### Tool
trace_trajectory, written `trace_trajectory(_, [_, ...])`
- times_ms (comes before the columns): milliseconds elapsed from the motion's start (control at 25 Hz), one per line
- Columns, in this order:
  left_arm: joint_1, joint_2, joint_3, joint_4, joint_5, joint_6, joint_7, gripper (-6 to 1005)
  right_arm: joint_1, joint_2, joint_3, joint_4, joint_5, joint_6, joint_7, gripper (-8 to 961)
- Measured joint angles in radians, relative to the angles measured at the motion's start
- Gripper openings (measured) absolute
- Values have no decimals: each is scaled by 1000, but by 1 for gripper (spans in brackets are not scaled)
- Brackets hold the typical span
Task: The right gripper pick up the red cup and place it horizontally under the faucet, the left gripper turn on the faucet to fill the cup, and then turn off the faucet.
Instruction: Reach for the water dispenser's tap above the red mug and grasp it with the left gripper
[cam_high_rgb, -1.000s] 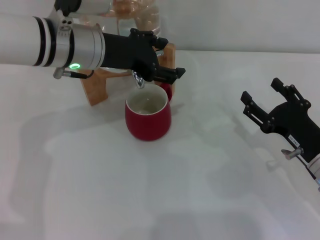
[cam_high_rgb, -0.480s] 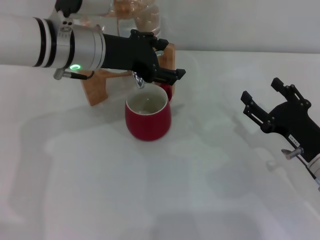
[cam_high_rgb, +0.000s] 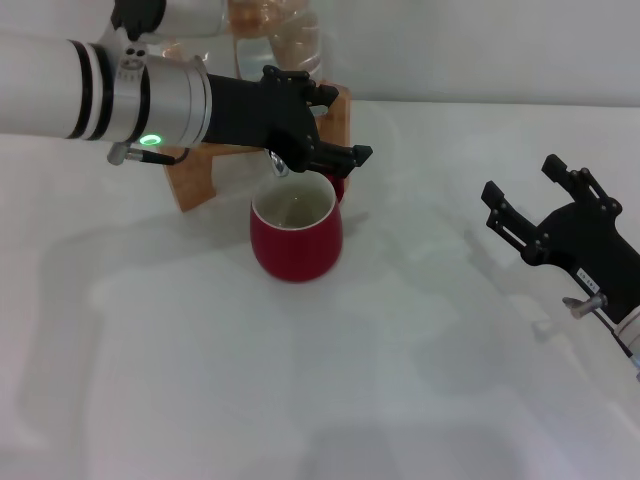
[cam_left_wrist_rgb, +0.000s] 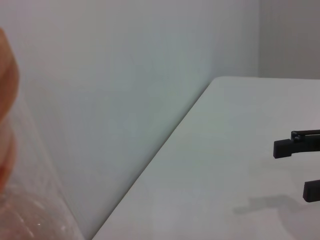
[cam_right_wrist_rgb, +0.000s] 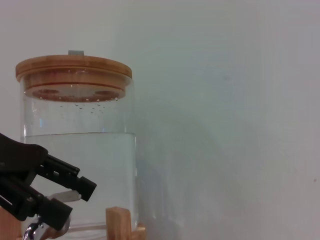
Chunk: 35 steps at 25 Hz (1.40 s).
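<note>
Reached in from the left: the left gripper (cam_high_rgb: 312, 140), black prongs spread open by the faucet (cam_high_rgb: 279, 163) at the front of the glass jar (cam_high_rgb: 290, 40) on its wooden stand (cam_high_rgb: 200, 172). Seen from the right wrist camera as dark prongs (cam_right_wrist_rgb: 47, 187) over the chrome lever (cam_right_wrist_rgb: 65, 196), beside the water-filled jar (cam_right_wrist_rgb: 80, 150) with its wooden lid (cam_right_wrist_rgb: 74, 67). Stood upright just below the spout: the red cup (cam_high_rgb: 296, 233), cream inside showing, on the white table (cam_high_rgb: 300, 380). Parked well apart at the right: the right gripper (cam_high_rgb: 540, 205), prongs spread, nothing between them.
</note>
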Motion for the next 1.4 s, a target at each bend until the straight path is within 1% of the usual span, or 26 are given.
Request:
trace_trajectory(920, [2, 0, 0, 14, 1, -38, -8, 875, -3, 0, -3, -3, 3, -11, 0, 839])
trace_trajectory(1400, [8, 0, 0, 40, 3, -54, -19, 874, -3, 0, 0, -3, 3, -11, 0, 839])
